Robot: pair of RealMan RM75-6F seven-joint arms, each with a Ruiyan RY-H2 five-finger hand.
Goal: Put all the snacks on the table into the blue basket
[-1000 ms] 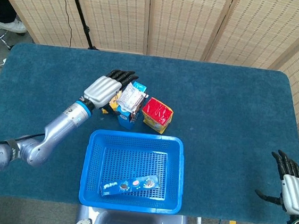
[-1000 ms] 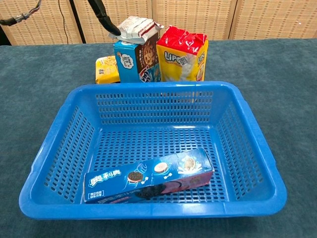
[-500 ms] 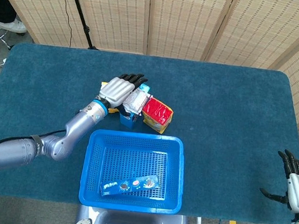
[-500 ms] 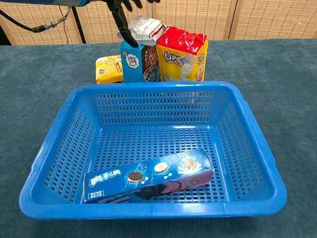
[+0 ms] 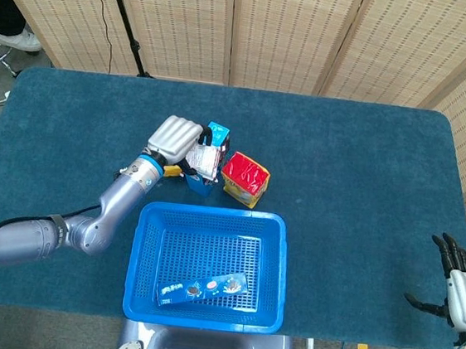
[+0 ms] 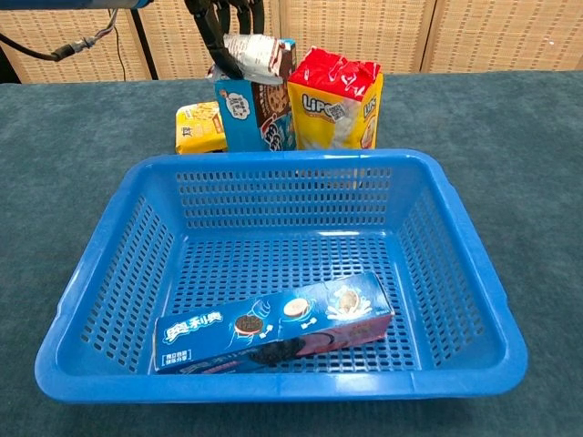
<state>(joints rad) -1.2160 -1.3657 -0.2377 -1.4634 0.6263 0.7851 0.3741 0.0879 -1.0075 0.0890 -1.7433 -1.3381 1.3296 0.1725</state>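
Observation:
My left hand (image 5: pixel 174 138) curls its fingers (image 6: pixel 221 18) over a silver-white snack packet (image 5: pixel 206 161) (image 6: pixel 254 53) and grips it on top of an upright blue cookie box (image 5: pixel 199 183) (image 6: pixel 251 113). Right of the box stands a red and yellow snack bag (image 5: pixel 245 178) (image 6: pixel 335 98). A yellow packet (image 6: pixel 198 127) lies left of the box, mostly hidden in the head view. The blue basket (image 5: pixel 141 248) (image 6: pixel 460 255) sits in front of them with a blue cookie box (image 5: pixel 204 287) (image 6: pixel 273 330) lying inside. My right hand (image 5: pixel 459 288) is open at the table's front right, holding nothing.
The table is covered in dark teal cloth (image 5: pixel 358 171). Wicker screens (image 5: pixel 290 30) stand behind the far edge. A black stand pole (image 5: pixel 125 13) rises at the back left.
My left hand's fingers have curled down and closed on the silver packet. The packet shifted slightly left on the blue box. The right hand stayed put.

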